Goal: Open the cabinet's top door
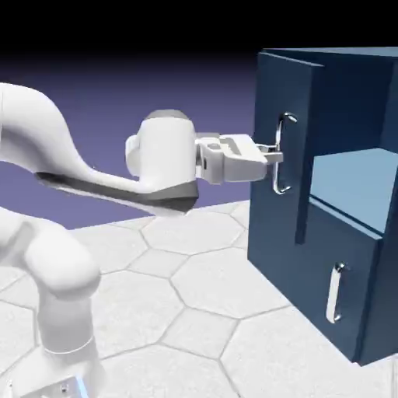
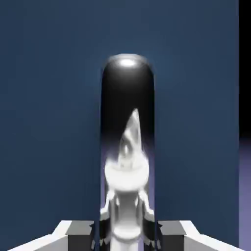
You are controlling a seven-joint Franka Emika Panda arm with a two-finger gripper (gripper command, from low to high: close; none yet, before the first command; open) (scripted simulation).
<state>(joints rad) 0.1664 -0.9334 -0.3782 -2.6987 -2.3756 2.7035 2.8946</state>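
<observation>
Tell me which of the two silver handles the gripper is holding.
The upper handle, on the top door, already swung open; the gripper is shut on it. The lower handle is untouched.

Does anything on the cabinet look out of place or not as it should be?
Only the top door of the cabinet: it stands ajar, showing a pale shelf inside. The gripper is shut on its handle.

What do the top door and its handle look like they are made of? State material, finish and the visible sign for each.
Top door: flat navy panel, matte and even in colour, with no grain or gloss; painted wood or laminate, though the render leaves that open. Handle: silver bar, apparently polished metal; the hand view shows a bright highlight and dark mirror-like reflections. The claw is shut on it.
</observation>
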